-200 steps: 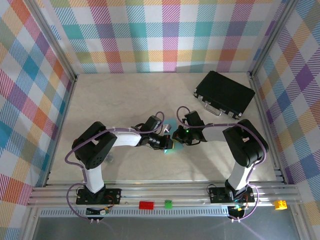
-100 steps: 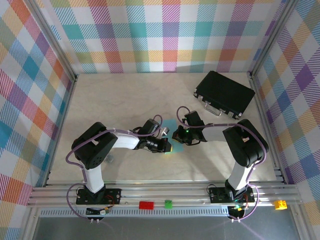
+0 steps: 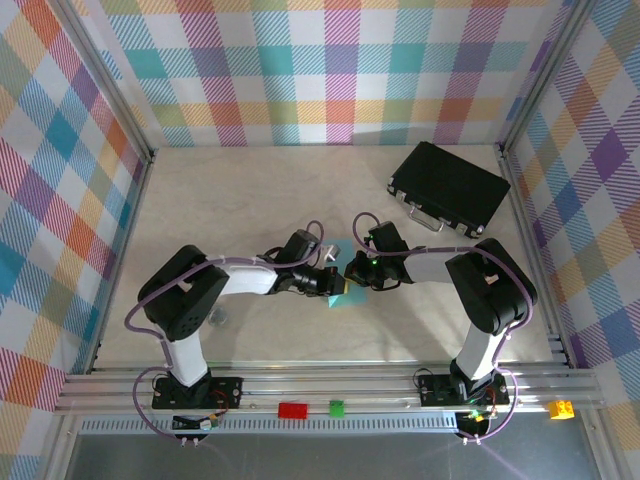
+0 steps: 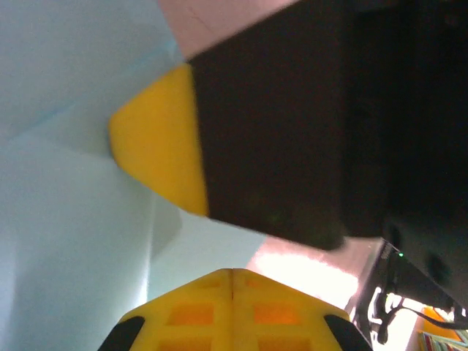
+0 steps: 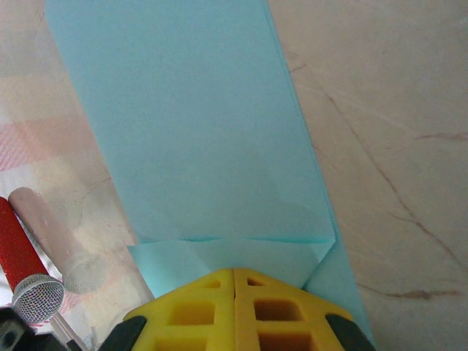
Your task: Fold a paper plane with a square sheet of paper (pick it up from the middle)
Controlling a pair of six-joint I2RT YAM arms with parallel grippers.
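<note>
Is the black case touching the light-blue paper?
Apart. In the top view the black case lies at the far right and the light-blue paper near the middle, with the right gripper and some bare table between them.

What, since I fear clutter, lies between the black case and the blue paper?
In the top view, the right gripper and some bare tabletop, crossed by the right arm's purple cable loop.

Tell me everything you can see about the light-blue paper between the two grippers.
The paper is thin, matte and light blue, folded into a long narrow band with straight edges, and it lies on the marbled table. Near the right gripper there is a cross crease with two small angled flaps. Both grippers are shut, with their yellow tips at the paper. The left gripper meets it beside another crease.
</note>
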